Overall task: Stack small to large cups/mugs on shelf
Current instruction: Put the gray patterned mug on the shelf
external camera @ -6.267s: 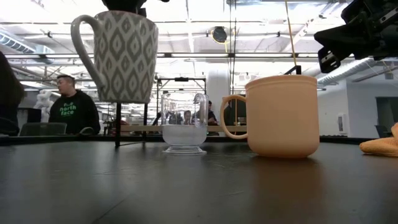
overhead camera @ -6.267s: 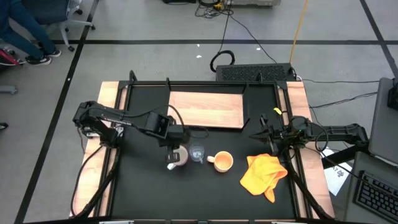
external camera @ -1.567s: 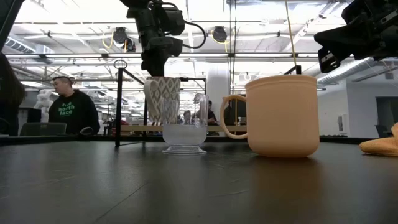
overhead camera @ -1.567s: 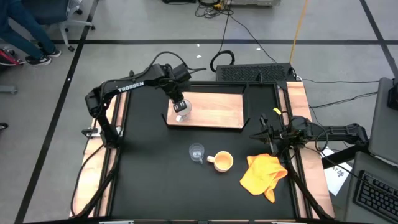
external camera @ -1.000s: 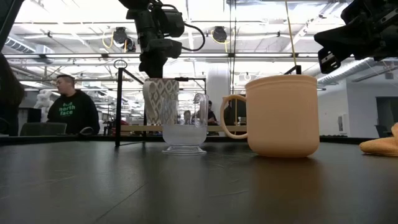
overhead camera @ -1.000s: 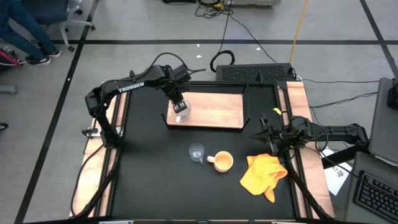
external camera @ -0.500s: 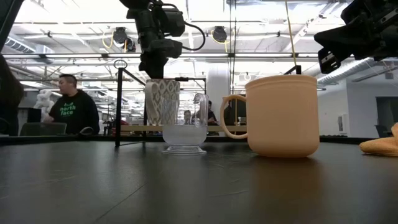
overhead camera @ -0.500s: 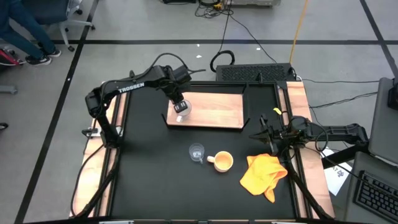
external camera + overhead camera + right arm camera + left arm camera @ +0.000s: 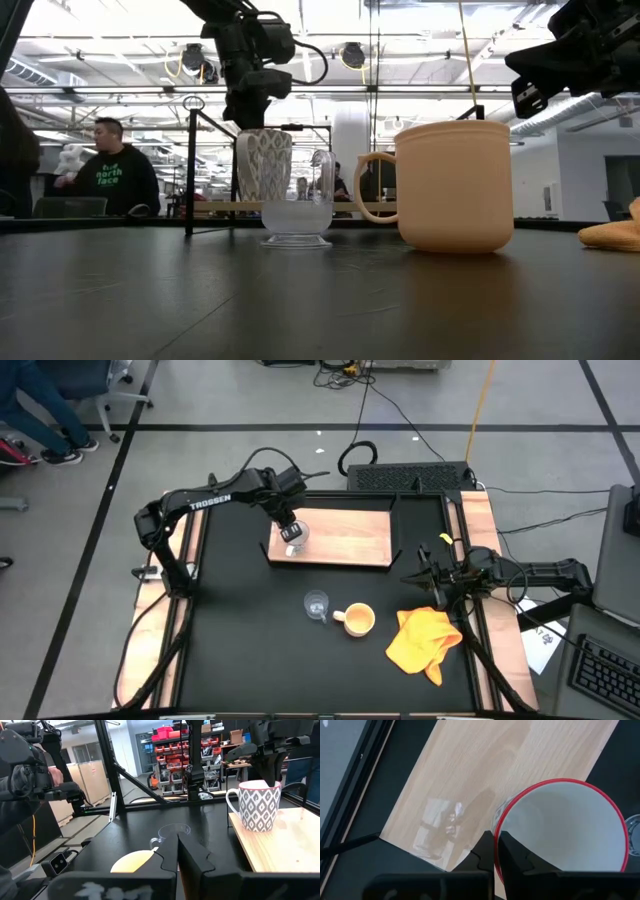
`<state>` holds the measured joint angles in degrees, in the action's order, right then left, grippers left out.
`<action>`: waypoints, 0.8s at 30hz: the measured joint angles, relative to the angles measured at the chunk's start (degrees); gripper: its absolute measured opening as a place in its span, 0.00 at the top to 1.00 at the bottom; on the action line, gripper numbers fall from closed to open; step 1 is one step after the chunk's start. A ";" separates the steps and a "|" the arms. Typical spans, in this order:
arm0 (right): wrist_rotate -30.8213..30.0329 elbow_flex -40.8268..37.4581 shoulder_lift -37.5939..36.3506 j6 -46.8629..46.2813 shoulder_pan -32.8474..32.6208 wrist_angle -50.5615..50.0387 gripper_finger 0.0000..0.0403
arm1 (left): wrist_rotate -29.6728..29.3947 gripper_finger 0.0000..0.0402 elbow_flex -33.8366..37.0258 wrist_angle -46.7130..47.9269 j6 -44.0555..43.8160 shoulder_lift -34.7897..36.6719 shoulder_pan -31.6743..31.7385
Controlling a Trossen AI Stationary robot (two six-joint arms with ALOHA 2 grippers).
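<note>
My left hand (image 9: 289, 528) is pinched tight on the rim of the white mug (image 9: 294, 536), at the shelf's (image 9: 345, 538) near-left corner; it seems to rest on the board. My right hand (image 9: 428, 582) waits closed, empty, beside the counter (image 9: 240, 650).

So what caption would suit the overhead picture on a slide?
Left gripper holds the white mug at the shelf; glass cup and orange mug wait on the table.

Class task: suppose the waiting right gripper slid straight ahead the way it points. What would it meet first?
Probably the orange-yellow handled mug just ahead of the right gripper, then the clear glass cup; depth is uncertain.
</note>
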<state>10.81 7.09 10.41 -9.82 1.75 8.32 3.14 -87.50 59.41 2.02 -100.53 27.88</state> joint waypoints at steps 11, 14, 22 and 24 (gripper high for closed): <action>0.00 0.00 0.00 0.00 0.00 0.00 1.00 | -0.34 0.98 0.09 -0.08 0.44 -0.16 -0.04; 0.00 0.00 0.00 0.00 -0.01 0.00 1.00 | -0.42 0.98 0.13 -0.08 0.44 -0.20 -0.04; 0.00 0.00 0.00 0.00 0.01 0.00 1.00 | -0.55 0.97 0.20 -1.00 0.30 -0.26 -0.04; 0.00 0.00 0.00 0.00 0.00 -0.02 1.00 | -1.29 0.94 0.22 -1.10 0.13 -0.26 -0.07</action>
<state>10.81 7.09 10.41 -9.82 1.75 8.30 1.85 -87.29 58.30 2.15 -100.79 27.81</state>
